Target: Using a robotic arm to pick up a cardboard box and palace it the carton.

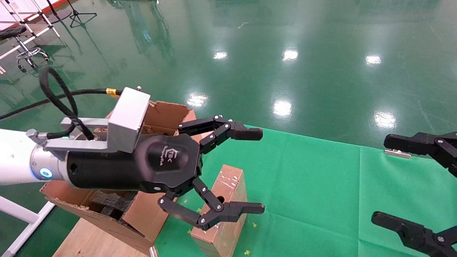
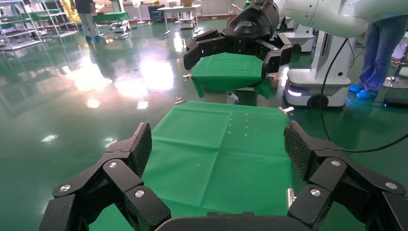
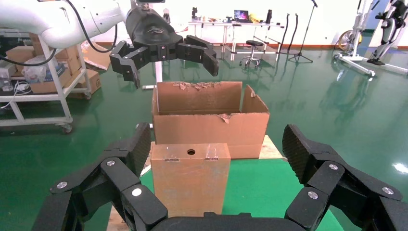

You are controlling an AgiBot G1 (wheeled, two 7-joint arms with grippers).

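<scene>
Head view: the left hand (image 1: 228, 171) hangs spread wide above the cardboard box (image 1: 223, 210), which stands on the green worktop (image 1: 321, 185) beside the carton (image 1: 157, 117) (handy for a short carry). The right hand (image 1: 403, 185) waits apart, also spread.

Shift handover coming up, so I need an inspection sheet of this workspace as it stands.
Surface: green cloth over the table.
Job's things: cardboard box upright on the cloth, beside the carton; dark foam pieces inside the carton.
Clutter: metal clip at the cloth's edge.
Grippers: left gripper open above the box; right gripper open, empty.
Cables: black cable on the left wrist.
Surroundings: glossy green floor.
</scene>
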